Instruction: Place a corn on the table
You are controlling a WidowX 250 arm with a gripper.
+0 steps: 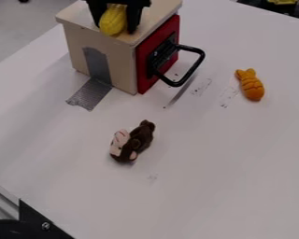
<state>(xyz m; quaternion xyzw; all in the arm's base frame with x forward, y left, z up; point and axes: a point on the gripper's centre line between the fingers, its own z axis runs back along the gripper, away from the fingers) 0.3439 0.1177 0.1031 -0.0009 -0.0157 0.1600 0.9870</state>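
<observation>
At the upper left of the frame, a black claw [116, 26] hangs over a cream wooden box [121, 59] on a white counter [208, 186]. Its two fingers are parted by about the width of a yellow toy corn [113, 20], which sits between them and appears to be gripped. Whether the corn also touches the box top cannot be told.

The likeliest trouble is letting go too soon: released here, the corn could land on the box roof, or roll off its edge and tumble to the counter. Carried too low, it could catch the roof edge; lowered toward the right, it could strike the black handle [194, 68] on the red door [144, 70]. Its rounded sides might let it slip from a loose grip, or roll once set down, perhaps into the brown plush toy [139, 138] near the centre or the orange fish toy [252, 86] at the right.

The corn's long axis runs roughly up and down the frame, its lower end leaning slightly left and pointing toward the box's front edge.
</observation>
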